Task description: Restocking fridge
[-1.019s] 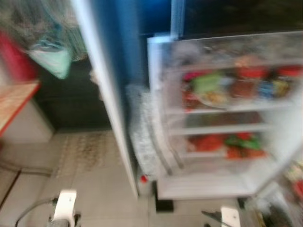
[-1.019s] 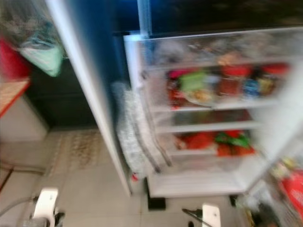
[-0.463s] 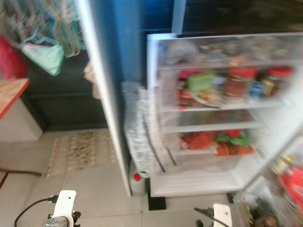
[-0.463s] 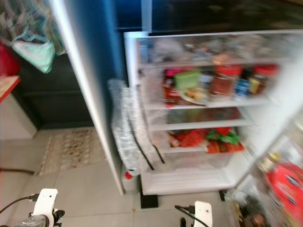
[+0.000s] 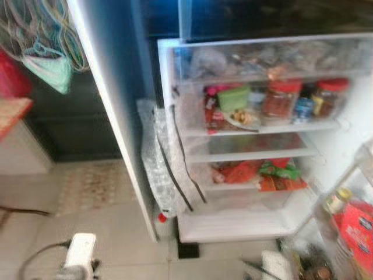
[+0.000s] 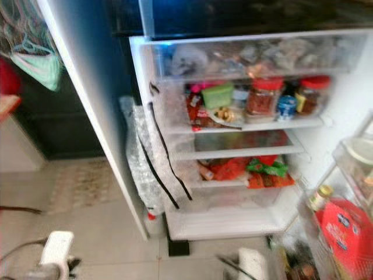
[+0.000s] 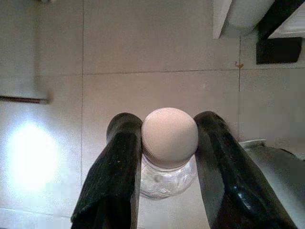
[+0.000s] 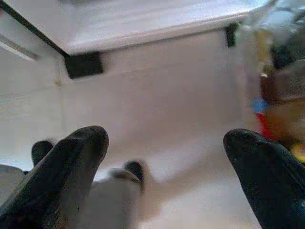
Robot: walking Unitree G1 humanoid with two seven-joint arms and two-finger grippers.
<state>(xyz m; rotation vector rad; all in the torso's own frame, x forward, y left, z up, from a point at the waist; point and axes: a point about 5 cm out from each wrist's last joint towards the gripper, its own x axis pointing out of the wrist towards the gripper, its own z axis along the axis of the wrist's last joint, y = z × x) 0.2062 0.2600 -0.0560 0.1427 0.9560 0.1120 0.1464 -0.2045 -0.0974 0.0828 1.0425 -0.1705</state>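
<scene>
- Left wrist view: the left gripper (image 7: 167, 157) has both black fingers (image 7: 116, 167) clamped on one clear jar (image 7: 167, 174) with a pale round lid (image 7: 169, 137), held above the tiled floor (image 7: 143, 47).
- Right wrist view: the right gripper (image 8: 167, 157) has its two fingers (image 8: 71, 162) spread wide apart with nothing between them, above the floor just before the fridge base (image 8: 143, 24).
- Head views: one open fridge (image 6: 245, 134) stands ahead, with its door (image 6: 87, 105) swung to its right side.
- Inside the fridge, below the top drawer (image 6: 250, 55), three shelves are visible.
- Upper shelf (image 6: 256, 123): two red-lidded jars (image 6: 261, 96), one green container (image 6: 217, 94) and one small blue item (image 6: 285, 107).
- Middle shelf (image 6: 239, 153): contents cannot be made out.
- Lower shelf (image 6: 233, 182): red and green packets (image 6: 250, 169); blur prevents a count.
- Right of the fridge interior, a door rack holds one red package (image 6: 344, 230) and one yellow-capped bottle (image 6: 319, 197).
- Left of the fridge, one pale green bag (image 6: 41, 67) hangs.
</scene>
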